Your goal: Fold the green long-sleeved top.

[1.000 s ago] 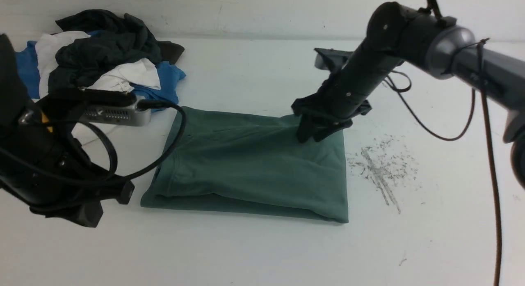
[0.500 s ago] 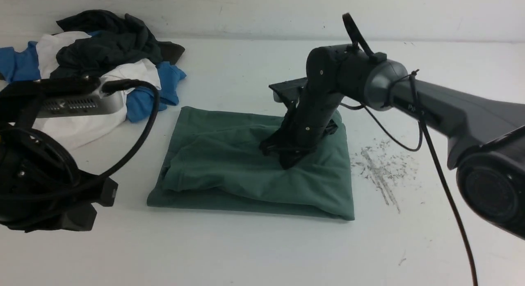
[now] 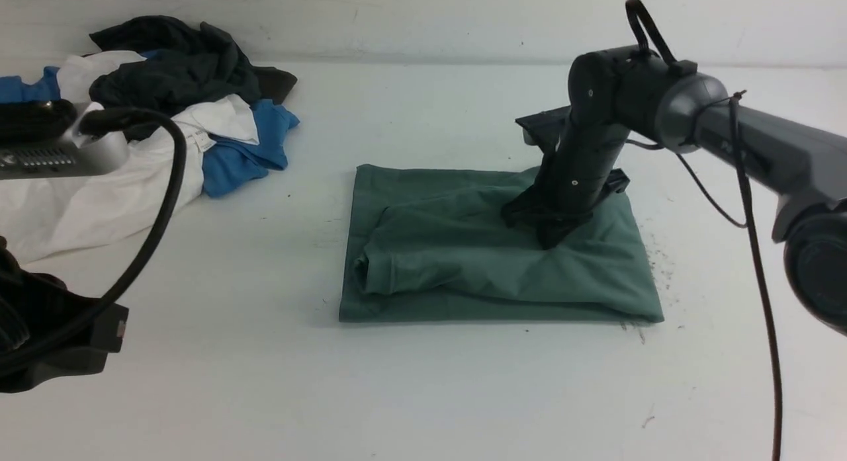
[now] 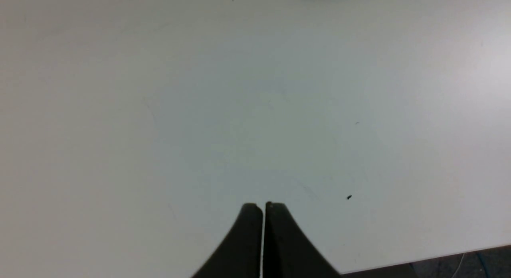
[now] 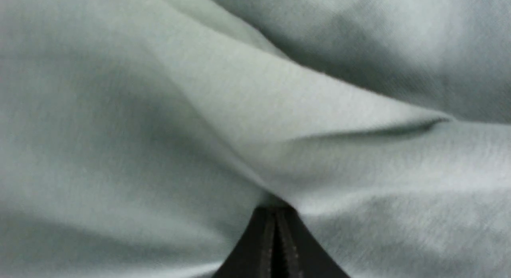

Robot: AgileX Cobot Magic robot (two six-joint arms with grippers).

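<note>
The green long-sleeved top (image 3: pixel 463 262) lies folded into a rough rectangle on the white table, right of centre. Its upper layer is rumpled, and neither neck nor logo shows. My right gripper (image 3: pixel 549 239) points down into the top's right half, shut, with creases running out from its tips. In the right wrist view the closed jaws (image 5: pixel 275 209) are buried in a raised fold of the green cloth (image 5: pixel 255 90). My left gripper (image 4: pixel 263 206) is shut on nothing above bare table. In the front view only the left arm's body (image 3: pixel 59 342) shows, at the near left.
A heap of dark grey, blue and white garments (image 3: pixel 172 97) lies at the far left, with white cloth (image 3: pixel 79 196) spreading toward the left arm. Dark scuff marks (image 3: pixel 655 256) show beside the top's right edge. The table's edge (image 4: pixel 439 262) is close to the left gripper.
The right gripper closed, came down on the middle of the top and dragged the whole folded top to the right. The left arm drew back toward the near left.
</note>
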